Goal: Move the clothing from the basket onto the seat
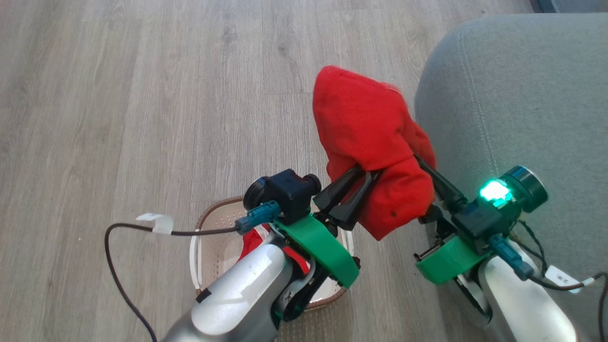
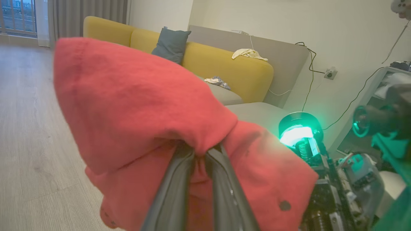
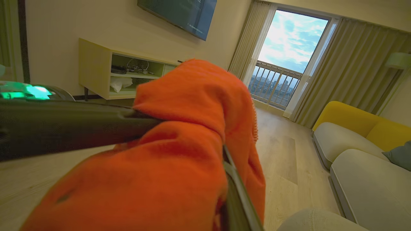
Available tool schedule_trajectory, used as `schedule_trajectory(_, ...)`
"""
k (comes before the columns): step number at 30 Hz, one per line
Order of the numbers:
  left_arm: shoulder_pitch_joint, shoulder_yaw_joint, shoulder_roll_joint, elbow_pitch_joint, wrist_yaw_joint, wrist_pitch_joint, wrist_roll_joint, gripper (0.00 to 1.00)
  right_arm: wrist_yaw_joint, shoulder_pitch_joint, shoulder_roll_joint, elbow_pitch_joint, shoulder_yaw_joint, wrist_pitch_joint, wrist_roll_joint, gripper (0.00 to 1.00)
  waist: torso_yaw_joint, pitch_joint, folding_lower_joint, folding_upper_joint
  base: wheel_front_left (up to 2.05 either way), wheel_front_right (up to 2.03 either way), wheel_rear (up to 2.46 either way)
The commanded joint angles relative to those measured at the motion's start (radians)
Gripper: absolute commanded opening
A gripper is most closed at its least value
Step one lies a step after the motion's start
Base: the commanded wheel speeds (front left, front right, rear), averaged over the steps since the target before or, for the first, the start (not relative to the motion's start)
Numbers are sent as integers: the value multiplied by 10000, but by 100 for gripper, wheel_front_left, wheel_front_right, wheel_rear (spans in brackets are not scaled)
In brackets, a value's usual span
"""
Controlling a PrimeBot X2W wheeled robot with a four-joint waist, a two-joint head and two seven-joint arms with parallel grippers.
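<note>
Lying in oval cream perforated plastic basket [image 1: 213,205]: red-and-white garment [image 1: 251,242]. Held aloft: bright red soft fabric garment [image 1: 365,123], clamped by left gripper [image 1: 361,179]; right gripper [image 1: 431,175] buried in folds, closed on it.

red garment [image 1: 368,137]: bunched, aloft beside seat [image 1: 522,95] | second garment [image 1: 251,241]: in basket [image 1: 213,237]
</note>
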Motion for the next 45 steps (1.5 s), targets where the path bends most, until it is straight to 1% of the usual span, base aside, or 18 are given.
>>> schedule_trajectory(1,-363,203,41,-339,-85,-40,47,0,-6,-271,123,-515,-16,-65,86,0,4,8,0,0,0,0,0)
schedule_trajectory(2,-333,250,41,-407,-90,-40,59,13,-6,-280,141,-561,-43,-65,102,0,6,20,0,0,0,0,0)
schedule_trajectory(3,-313,289,41,-446,-75,-40,108,33,-6,-285,166,-601,-91,-65,134,0,9,28,0,0,0,0,0)
schedule_trajectory(4,-295,327,41,-476,-54,-40,176,50,-6,-288,193,-644,-149,-65,170,0,11,38,0,0,0,0,0)
schedule_trajectory(5,-276,357,41,-481,-35,-40,247,92,-6,-286,221,-684,-217,-65,205,0,13,44,0,0,0,0,0)
schedule_trajectory(6,-261,367,41,-447,-20,-40,336,100,-6,-279,260,-723,-307,-65,251,0,11,51,0,0,0,0,0)
schedule_trajectory(12,-240,405,41,-323,-11,-40,1154,100,-6,-202,468,-939,-901,-65,536,0,-21,95,0,0,0,0,0)
schedule_trajectory(16,-84,551,41,-141,111,-40,1836,100,-6,-144,467,-1020,-1239,-65,664,0,-39,124,0,0,0,0,0)
schedule_trajectory(21,223,863,41,66,196,-40,2720,100,-6,-41,477,-1046,-1924,-65,889,0,-49,150,0,0,0,0,0)
schedule_trajectory(27,674,1271,41,170,-129,-40,3269,100,-6,129,416,-815,-2511,-65,1102,0,-53,173,0,0,0,0,0)
schedule_trajectory(35,1460,1652,41,200,-867,-40,3621,100,-6,552,563,-448,-3248,-65,1253,0,-70,56,0,0,0,0,0)
schedule_trajectory(40,1875,1918,41,305,-1024,-40,3829,100,-6,821,641,-106,-3550,-65,1374,0,-102,-9,0,0,0,0,0)
schedule_trajectory(42,1982,1959,41,380,-1027,-40,4170,100,-6,906,718,83,-3713,-65,1527,0,-131,-36,0,0,0,0,0)
schedule_trajectory(45,2191,2040,41,337,-1030,-40,4146,100,-6,979,704,210,-3795,-65,1567,0,-144,-53,0,0,0,0,0)
